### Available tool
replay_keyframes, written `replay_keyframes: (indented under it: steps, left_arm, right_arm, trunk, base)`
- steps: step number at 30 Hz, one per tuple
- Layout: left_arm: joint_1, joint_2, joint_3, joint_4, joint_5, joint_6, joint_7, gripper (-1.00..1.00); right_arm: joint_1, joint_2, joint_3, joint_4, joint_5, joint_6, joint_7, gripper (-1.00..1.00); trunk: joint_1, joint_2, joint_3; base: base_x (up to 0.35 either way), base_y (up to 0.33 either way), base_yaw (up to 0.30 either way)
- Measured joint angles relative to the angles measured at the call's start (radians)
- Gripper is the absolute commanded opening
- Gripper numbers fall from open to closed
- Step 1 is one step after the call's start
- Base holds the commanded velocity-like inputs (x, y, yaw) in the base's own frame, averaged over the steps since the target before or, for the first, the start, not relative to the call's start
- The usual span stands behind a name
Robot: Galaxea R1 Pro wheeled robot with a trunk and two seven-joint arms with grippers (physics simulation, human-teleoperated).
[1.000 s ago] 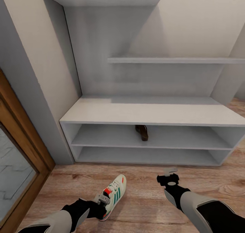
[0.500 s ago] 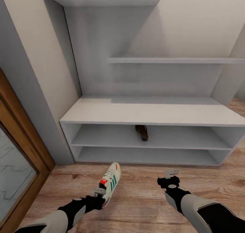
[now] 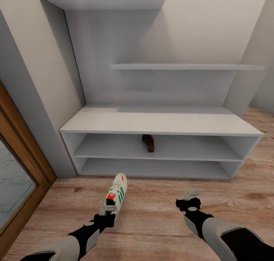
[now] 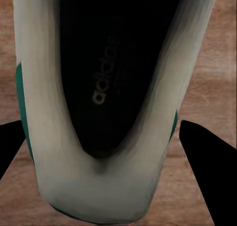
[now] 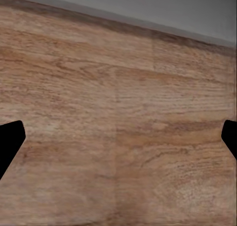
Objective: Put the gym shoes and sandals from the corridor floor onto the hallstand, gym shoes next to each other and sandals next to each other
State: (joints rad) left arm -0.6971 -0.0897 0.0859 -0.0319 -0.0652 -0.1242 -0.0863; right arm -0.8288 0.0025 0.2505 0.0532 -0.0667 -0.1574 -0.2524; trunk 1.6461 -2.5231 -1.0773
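Note:
One white gym shoe (image 3: 117,192) with teal stripes and a red tongue points toe-first at the hallstand (image 3: 160,122), just in front of its lowest shelf. My left gripper (image 3: 108,210) is shut on its heel. In the left wrist view the shoe's dark opening (image 4: 108,72) lies between the two black fingers (image 4: 200,152), and the wood floor shows beneath. One brown sandal (image 3: 148,143) lies in the upper open compartment, near its middle. My right gripper (image 3: 190,195) hovers open and holds nothing over the corridor floor (image 5: 118,112), to the right of the shoe.
A wood-framed door with a glass panel (image 3: 15,177) stands at the left beside a grey wall. Floating shelves (image 3: 182,67) hang above the bench top. Bare plank floor (image 3: 152,215) lies between my arms and the rack.
My left gripper has carried the gym shoe forward, closer to the rack's lower shelf. The camera has shifted, so the rack sits further left and smaller. The right gripper has barely moved.

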Motion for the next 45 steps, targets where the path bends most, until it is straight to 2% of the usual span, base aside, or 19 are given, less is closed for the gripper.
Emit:
replay_keyframes:
  steps: [17, 31, 45]
  left_arm:
    - [0.000, -0.027, 0.000, 0.001, 0.005, -0.003, 0.004, -1.00]
    - [0.000, -0.028, 0.002, 0.000, 0.006, -0.003, 0.004, -1.00]
    - [0.000, -0.027, 0.002, 0.000, 0.006, -0.003, 0.004, -1.00]
  right_arm:
    - [0.008, 0.003, 0.000, 0.000, 0.000, 0.001, 0.000, 1.00]
    - [0.009, 0.003, 0.000, 0.000, 0.000, 0.001, 0.000, 1.00]
    - [0.010, 0.003, 0.001, 0.000, 0.001, 0.001, 0.000, 1.00]
  trunk:
    - [0.000, 0.000, 0.000]
    - [0.000, 0.000, 0.000]
    - [0.000, 0.000, 0.000]
  base:
    - [-0.179, -0.334, 0.000]
    - [-0.066, -0.232, 0.000]
    - [-0.008, -0.329, 0.000]
